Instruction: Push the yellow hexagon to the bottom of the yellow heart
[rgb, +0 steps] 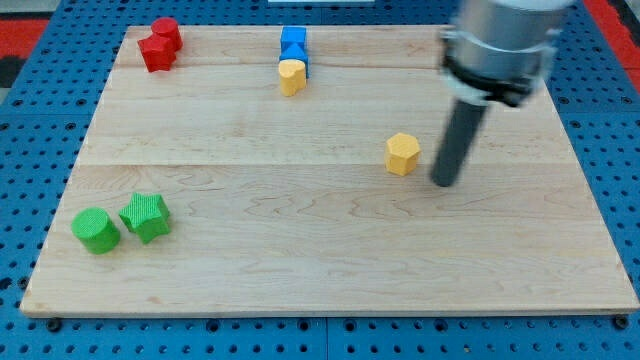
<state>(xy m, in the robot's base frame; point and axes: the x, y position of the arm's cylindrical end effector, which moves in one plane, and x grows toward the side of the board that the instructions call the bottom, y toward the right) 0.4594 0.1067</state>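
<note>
Our tip (443, 183) rested on the pale wooden desk (300, 250), just right of the yellow hexagon block (402, 153), not touching. The yellow heart block (291, 76) sat well apart toward the view's top-left. We had no fingers, only a dark rod.

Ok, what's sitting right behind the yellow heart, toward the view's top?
Blue blocks sit directly behind the yellow heart, touching it. Their lower edge is covered by the heart, so their exact shapes and count cannot be told. Nothing lies on the heart.

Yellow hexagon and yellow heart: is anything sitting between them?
No. In the camera view, only bare wooden board lies between the yellow hexagon and the yellow heart. My tip sits on the hexagon's right, the far side from the heart.
</note>
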